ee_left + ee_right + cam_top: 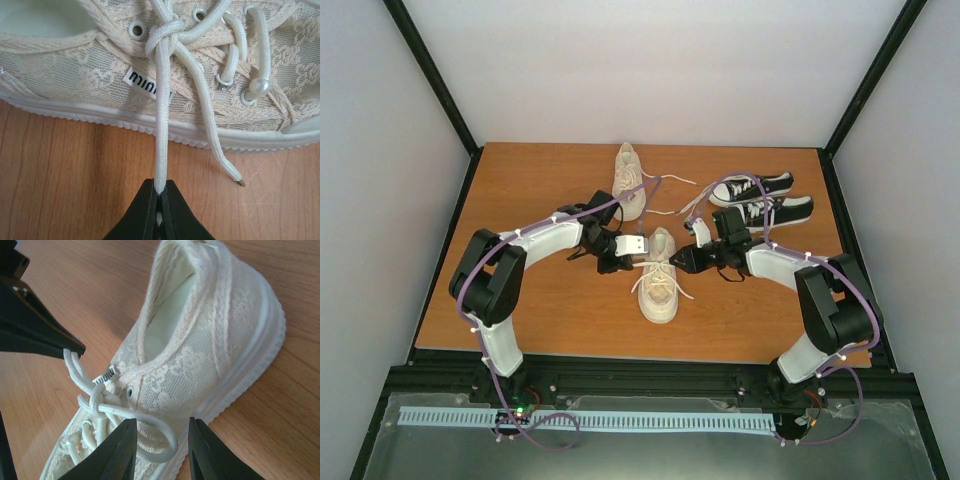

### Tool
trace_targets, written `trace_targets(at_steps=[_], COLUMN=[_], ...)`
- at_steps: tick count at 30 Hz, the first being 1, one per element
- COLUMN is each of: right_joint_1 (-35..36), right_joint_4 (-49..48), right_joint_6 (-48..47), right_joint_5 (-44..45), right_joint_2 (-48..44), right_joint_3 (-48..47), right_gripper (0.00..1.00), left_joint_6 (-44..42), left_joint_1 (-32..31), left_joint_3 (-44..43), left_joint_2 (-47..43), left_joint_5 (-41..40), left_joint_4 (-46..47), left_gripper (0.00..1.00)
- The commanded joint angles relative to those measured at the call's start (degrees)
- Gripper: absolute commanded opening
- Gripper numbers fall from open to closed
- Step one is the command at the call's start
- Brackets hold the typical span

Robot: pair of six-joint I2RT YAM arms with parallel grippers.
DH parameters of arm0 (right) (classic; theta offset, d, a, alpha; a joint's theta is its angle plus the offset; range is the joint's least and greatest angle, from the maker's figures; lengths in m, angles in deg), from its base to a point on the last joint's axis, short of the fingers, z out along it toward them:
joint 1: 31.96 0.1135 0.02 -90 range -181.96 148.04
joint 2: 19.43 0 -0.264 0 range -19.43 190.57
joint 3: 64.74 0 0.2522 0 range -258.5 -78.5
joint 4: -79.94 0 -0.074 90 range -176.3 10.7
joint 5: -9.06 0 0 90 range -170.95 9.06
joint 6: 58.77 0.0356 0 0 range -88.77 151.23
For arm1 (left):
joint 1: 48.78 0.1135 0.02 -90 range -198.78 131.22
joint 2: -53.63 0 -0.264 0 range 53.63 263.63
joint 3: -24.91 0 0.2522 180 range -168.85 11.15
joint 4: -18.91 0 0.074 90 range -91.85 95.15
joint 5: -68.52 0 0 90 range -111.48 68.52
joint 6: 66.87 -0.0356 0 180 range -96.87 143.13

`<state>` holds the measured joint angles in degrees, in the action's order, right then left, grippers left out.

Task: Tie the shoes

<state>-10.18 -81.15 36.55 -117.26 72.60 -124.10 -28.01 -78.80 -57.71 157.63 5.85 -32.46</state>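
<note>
One cream shoe (658, 287) lies mid-table, toe toward me; the other cream shoe (629, 180) lies behind it. My left gripper (632, 263) is at the near shoe's left side. In the left wrist view it (161, 187) is shut on a white lace (161, 125) pulled taut from the knot (163, 37). My right gripper (680, 262) is at the shoe's right side. In the right wrist view it (162, 422) is open, its jaws on either side of a lace loop (169, 444) from the same knot (97, 402). A loose lace end (220, 155) lies on the table.
A pair of black sneakers (762, 200) with white soles stands at the back right, just behind my right arm. The wooden table (550, 300) has black frame posts at its corners. White walls enclose the space.
</note>
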Motion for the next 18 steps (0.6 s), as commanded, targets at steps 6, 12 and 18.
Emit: trace_targets(at_steps=[6, 12, 18], right_joint_1=[-0.4, -0.4, -0.4], right_joint_4=[0.5, 0.2, -1.0], right_joint_6=[-2.3, -1.8, 0.2], right_joint_5=[-3.3, -3.2, -0.3], right_joint_2=[0.9, 1.4, -2.6], right_joint_3=[-0.9, -0.7, 0.9], right_gripper=[0.29, 0.14, 0.03], left_joint_6=[0.7, 1.0, 0.7], left_joint_1=[-0.2, -0.2, -0.2], left_joint_3=[-2.7, -3.3, -2.9], left_joint_2=[1.4, 1.7, 1.7], left_joint_5=[1.0, 0.7, 0.2], left_joint_4=[-1.5, -1.9, -2.1], left_gripper=[0.01, 0.01, 0.01])
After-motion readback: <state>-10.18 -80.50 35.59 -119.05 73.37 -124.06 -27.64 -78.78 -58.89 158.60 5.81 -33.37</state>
